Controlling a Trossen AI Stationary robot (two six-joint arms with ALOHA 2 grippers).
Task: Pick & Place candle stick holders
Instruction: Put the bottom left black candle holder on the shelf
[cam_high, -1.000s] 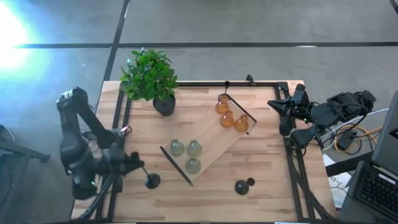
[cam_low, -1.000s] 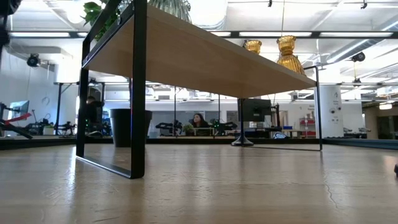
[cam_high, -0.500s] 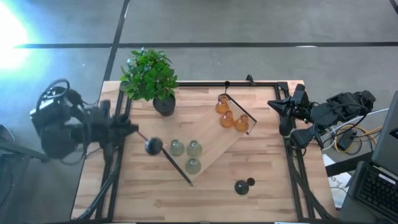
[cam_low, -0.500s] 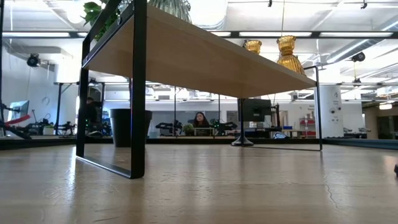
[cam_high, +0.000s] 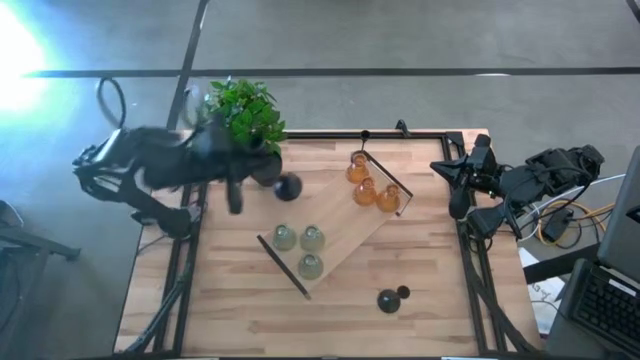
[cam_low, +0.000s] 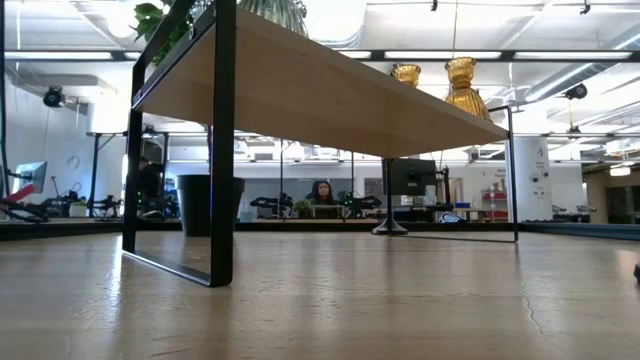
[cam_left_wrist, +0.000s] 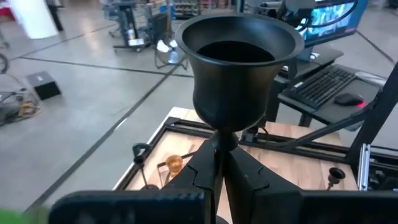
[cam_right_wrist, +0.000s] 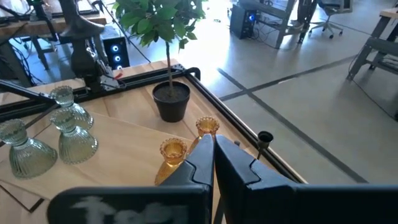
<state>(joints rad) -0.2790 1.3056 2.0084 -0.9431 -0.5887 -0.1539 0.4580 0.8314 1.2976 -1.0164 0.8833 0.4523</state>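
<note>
My left gripper is shut on a black candle stick holder and holds it in the air next to the black pot of the green plant. In the left wrist view the holder's cup stands beyond the fingers. Three amber glass holders and three pale green glass holders stand on a raised wooden shelf. Another black holder is on the table near its front edge. My right gripper waits shut and empty at the table's right edge. My left gripper pinches the black holder's thin stem between its two fingers, just below the cup. The fingers come about level from the table's left side. The holder is lifted clear of the table and sticks out past the fingertips, cup foremost.
The shelf stands on a black metal frame, and the low view looks under it. A black rail frame runs along the table's edges. Cables and a keyboard lie beyond the right edge. People sit in the room behind the table.
My left gripper has carried the black holder up from the table's near left part toward the far edge and to the right, ending beside the plant pot. The arm has swung round with it. The holder has stayed in the shut fingers throughout.
</note>
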